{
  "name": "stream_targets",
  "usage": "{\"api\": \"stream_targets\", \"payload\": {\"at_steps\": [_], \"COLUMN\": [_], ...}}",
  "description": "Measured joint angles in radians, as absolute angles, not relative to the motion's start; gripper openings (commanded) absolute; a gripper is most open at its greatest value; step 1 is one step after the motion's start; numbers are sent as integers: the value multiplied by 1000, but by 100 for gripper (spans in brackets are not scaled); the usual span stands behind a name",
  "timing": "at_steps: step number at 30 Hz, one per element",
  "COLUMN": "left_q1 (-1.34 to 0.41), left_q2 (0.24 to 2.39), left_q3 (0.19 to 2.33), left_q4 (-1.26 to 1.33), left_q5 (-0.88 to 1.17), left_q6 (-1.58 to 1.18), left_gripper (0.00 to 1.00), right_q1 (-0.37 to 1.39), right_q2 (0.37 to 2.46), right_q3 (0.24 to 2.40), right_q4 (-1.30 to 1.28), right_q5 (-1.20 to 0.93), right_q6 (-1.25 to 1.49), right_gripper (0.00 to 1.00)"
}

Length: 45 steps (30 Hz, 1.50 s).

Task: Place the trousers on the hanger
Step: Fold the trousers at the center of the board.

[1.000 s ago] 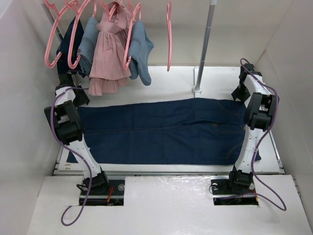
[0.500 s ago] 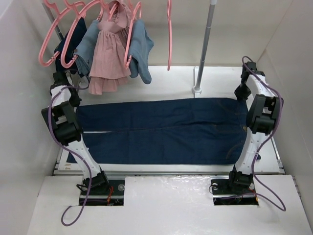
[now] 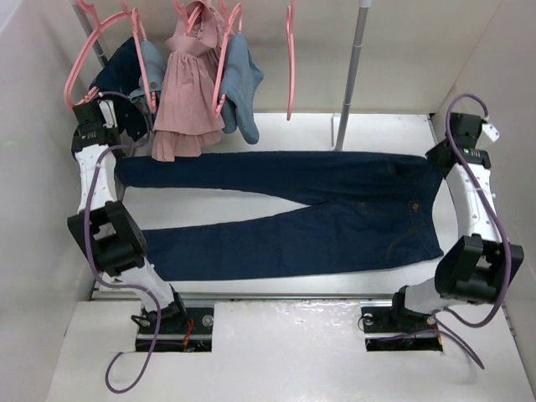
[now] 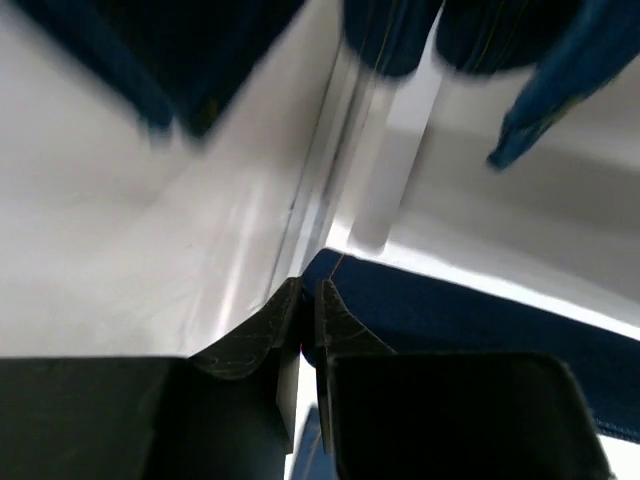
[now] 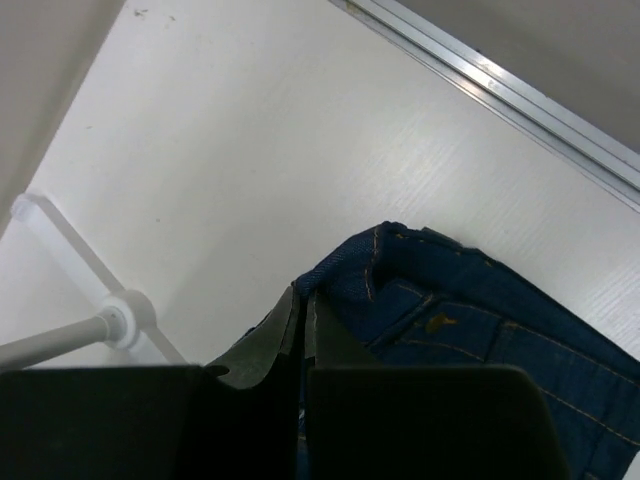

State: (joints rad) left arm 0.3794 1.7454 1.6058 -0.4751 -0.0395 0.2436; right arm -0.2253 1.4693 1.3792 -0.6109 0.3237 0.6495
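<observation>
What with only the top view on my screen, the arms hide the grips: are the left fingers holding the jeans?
Observer: Yes, going by the left wrist view. The left fingers are nearly shut, tips close together, with a leg corner of the jeans pinched right at them.
Operator: And the right side?
Observer: The right fingers are shut, and the waistband corner bunches up at their tips.
Operator: How deep is that bite?
Observer: It looks shallow. Only the edge of the cloth reaches the tips, and the orange-stitched seams lie outside them.
</observation>
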Motion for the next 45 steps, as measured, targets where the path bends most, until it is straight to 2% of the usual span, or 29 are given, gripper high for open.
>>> {"api": "stream_targets", "payload": {"at_steps": [8,15,18,26,32,38,45], "left_q1": [380,384,387,388,388,388,395], "left_q2": [1562,1457,1419,1324,1164,1149,1149], "left_q3": [1342,1157,1158,1230,1048,838,896], "left_q4": [-456,-491,-494,-532,-509,-524,-545], "left_q5": [-69,-92,-101,-111,-165,-236,-262], "left_q6": [342,410,422,469,527,554,565], "left_gripper": [3,5,5,6,6,6,7], "right_q1": [-318,-352,-352,-355,-383,-414,-462], "right_q2": [1312,979,915,920,822,836,836], "right_q3": [1039,848,838,836,778,758,853], "right_q4": [-544,-531,-521,-578,-672,-791,-866], "right_q5": [255,257,258,268,299,324,358], "right_q6": [668,683,694,749,815,900,947], "right_gripper": [0,0,0,0,0,0,0]}}
